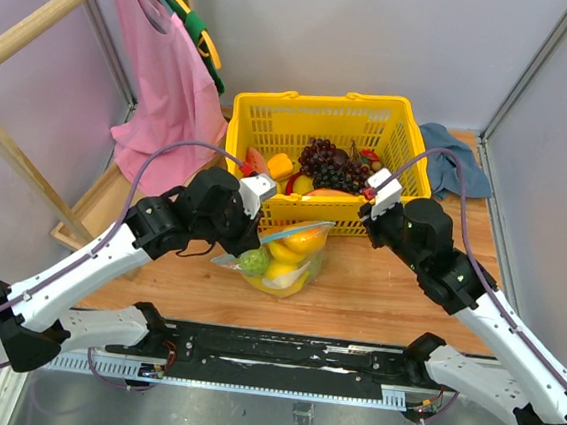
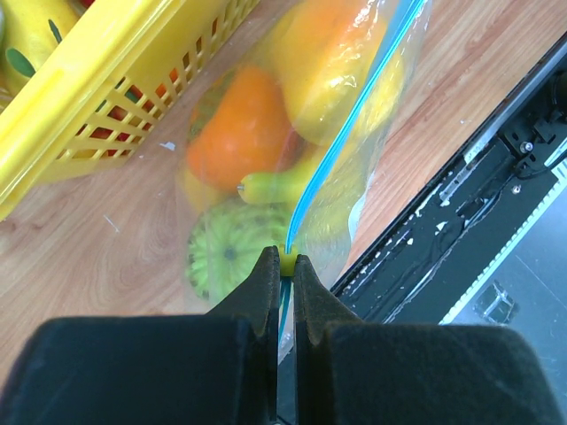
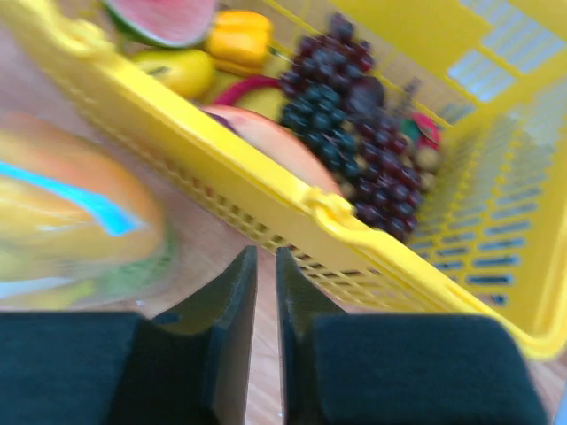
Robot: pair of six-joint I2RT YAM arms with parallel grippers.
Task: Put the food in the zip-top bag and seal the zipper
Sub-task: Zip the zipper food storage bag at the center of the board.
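The clear zip-top bag point(image 1: 284, 263) lies on the wooden table just in front of the yellow basket. It holds the food: an orange fruit point(image 2: 239, 133), a bumpy green one point(image 2: 221, 252) and yellow ones point(image 2: 328, 62). The light-blue zipper point(image 2: 341, 142) runs along the bag's top edge. My left gripper point(image 2: 284, 258) is shut on the zipper's near end, with a small yellow piece point(image 2: 288, 262) between its tips. In the top view the left gripper point(image 1: 254, 232) is at the bag's left corner. My right gripper point(image 3: 265, 252) stands a slit open over bare wood, holding nothing, to the right of the blurred bag point(image 3: 71, 221).
The yellow lattice basket point(image 1: 323, 111) behind the bag holds grapes point(image 3: 354, 159), a watermelon slice and other toy fruit. A blue cloth point(image 1: 454, 159) lies at the back right. A pink garment point(image 1: 171, 81) hangs on a wooden rack at the left. A black rail point(image 1: 280, 358) runs along the near edge.
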